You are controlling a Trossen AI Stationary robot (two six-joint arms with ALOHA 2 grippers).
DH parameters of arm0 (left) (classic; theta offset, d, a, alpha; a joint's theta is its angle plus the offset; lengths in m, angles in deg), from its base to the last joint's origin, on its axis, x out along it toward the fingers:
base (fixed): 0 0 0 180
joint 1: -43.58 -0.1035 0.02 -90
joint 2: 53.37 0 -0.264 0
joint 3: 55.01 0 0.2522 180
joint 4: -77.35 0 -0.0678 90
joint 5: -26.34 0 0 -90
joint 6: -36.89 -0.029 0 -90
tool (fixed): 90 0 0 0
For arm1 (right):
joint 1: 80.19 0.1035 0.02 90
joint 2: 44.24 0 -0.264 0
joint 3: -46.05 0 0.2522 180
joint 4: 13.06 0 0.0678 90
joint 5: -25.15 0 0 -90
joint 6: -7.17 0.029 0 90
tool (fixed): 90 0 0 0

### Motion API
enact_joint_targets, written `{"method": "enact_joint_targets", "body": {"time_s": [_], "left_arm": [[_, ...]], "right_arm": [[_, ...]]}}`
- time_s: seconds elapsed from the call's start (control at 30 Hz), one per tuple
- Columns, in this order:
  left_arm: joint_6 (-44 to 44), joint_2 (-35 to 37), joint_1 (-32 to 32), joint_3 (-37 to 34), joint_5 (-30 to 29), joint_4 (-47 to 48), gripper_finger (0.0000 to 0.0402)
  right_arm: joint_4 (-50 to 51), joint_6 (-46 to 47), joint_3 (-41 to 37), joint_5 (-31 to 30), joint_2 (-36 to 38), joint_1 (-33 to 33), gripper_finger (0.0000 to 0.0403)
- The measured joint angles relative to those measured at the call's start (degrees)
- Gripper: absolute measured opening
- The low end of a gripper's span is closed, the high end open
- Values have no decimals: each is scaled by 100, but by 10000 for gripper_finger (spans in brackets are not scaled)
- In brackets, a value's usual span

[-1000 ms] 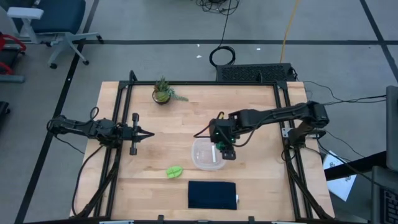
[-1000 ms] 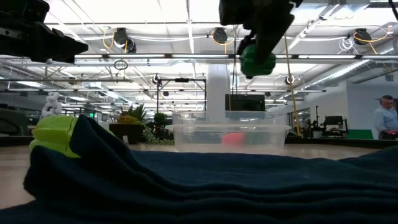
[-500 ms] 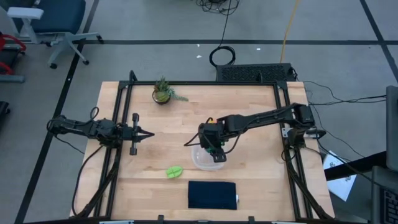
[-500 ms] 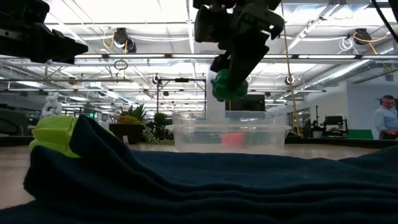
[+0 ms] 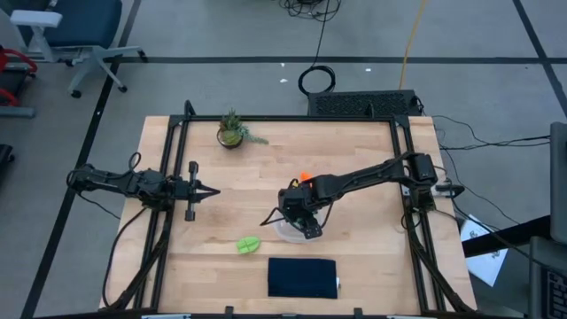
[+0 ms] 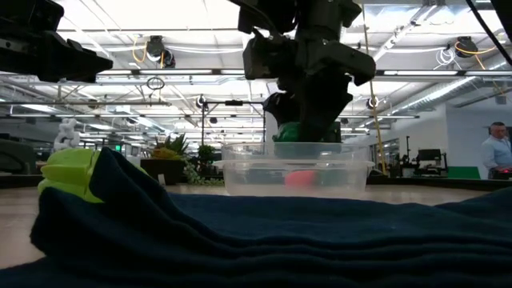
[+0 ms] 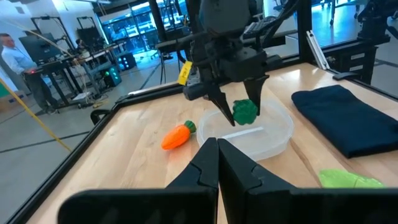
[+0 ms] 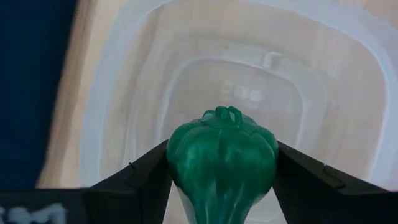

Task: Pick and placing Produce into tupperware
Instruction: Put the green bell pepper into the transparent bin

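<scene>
Dark green lump [image 8: 222,154] clamped between right gripper [image 7: 238,111] fingers, jaws spread wide around it, hanging just above tupperware [image 7: 273,134] and over its inside. Tupperware on table [image 5: 372,257], near middle, partly under right arm. Carrot [image 7: 177,135] lying on table just beside tupperware, outside it, on far side from pad. Leafy piece [image 5: 248,245] flat on table, apart from tupperware, near navy pad [image 5: 302,277] at front edge. Potted plant [image 5: 231,131] at back of table. Left gripper [image 5: 209,190] jaws fully closed on nothing, hovering over left side, well apart from produce. No readable writing; yellow tag [image 7: 185,73] on right arm illegible.
</scene>
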Motion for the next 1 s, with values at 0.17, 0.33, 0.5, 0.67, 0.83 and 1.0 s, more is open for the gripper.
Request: {"method": "enact_joint_targets", "body": {"time_s": [0.17, 0.33, 0.5, 0.67, 0.83, 1.0], "left_arm": [[14, 0, 0, 0, 0, 4, 1], [15, -2, -1, 0, 0, 2, 1], [99, 0, 0, 0, 2, 2, 1], [106, 0, 0, 0, 0, -1, 1], [102, 0, 0, 0, 0, -3, 1], [102, 0, 0, 0, 0, -3, 1]], "right_arm": [[-7, 127, 0, -6, 2, -4, 228], [-196, 263, -116, -4, 4, -2, 225], [-609, 495, -416, -13, 3, -2, 227], [-806, 568, -584, -17, 2, -4, 227], [-897, 601, -680, -17, 4, -48, 225], [-909, 601, -678, -20, 4, -87, 228]]}}
